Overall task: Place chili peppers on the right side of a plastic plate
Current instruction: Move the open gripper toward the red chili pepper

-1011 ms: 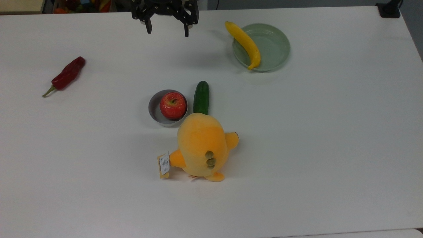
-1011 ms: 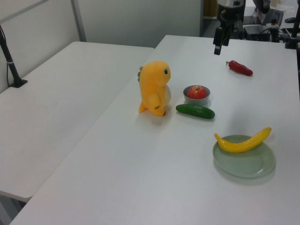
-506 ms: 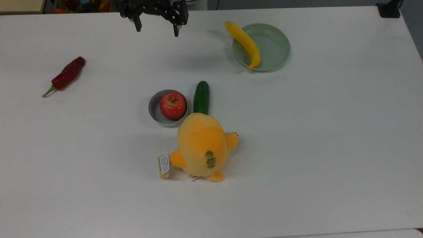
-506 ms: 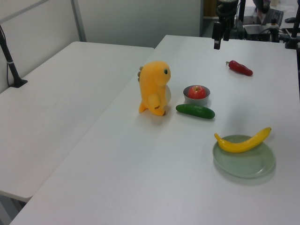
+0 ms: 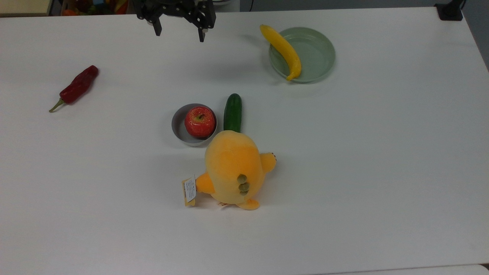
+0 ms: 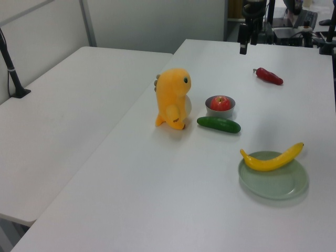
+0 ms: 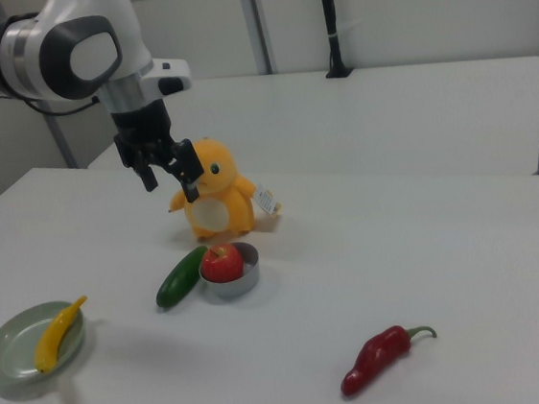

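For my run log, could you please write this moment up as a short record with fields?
gripper: open, empty, above the table's far edge in the top view
chili pepper: lying on the table at the top view's left
plastic plate: at the top view's upper right
banana: across the plate's left rim in the top view
apple: in the grey bowl
cucumber: beside the bowl
plush toy: near the cucumber

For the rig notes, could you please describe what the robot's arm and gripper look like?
The arm is glossy white with rounded segments and a dark grey joint cap. Its gripper is black and angular, with two narrow black fingers.
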Controlling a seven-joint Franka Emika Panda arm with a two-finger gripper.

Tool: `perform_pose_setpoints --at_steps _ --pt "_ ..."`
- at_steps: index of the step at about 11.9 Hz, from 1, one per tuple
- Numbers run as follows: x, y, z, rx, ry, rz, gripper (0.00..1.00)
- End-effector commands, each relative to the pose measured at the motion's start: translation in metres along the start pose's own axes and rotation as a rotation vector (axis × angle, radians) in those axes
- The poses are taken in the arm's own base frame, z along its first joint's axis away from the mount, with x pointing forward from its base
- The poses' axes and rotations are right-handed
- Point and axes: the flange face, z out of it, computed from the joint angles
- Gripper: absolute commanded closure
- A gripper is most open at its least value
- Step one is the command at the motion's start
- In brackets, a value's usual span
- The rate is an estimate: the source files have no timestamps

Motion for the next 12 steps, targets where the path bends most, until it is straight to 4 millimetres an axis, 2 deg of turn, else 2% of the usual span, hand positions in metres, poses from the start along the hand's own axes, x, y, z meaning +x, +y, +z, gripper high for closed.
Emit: perform_pose_setpoints --at_steps 1,2,4,6,9,11,12 --pt "0.007 0.018 0.009 -0.072 -0.04 0.019 0.0" --pt "0.01 0.031 0.006 -0.072 -0.029 0.043 0.0" --pt "0.014 0.081 0.004 -0.072 -0.02 0.123 0.0" --pt "0.025 0.125 0.026 -0.086 -0.014 0.191 0.0" --pt "0.03 0.209 0.053 -0.093 0.01 0.316 0.0" --pt "0.028 0.246 0.073 -0.098 0.004 0.363 0.0" --pt "0.026 0.261 0.076 -0.102 0.026 0.384 0.0"
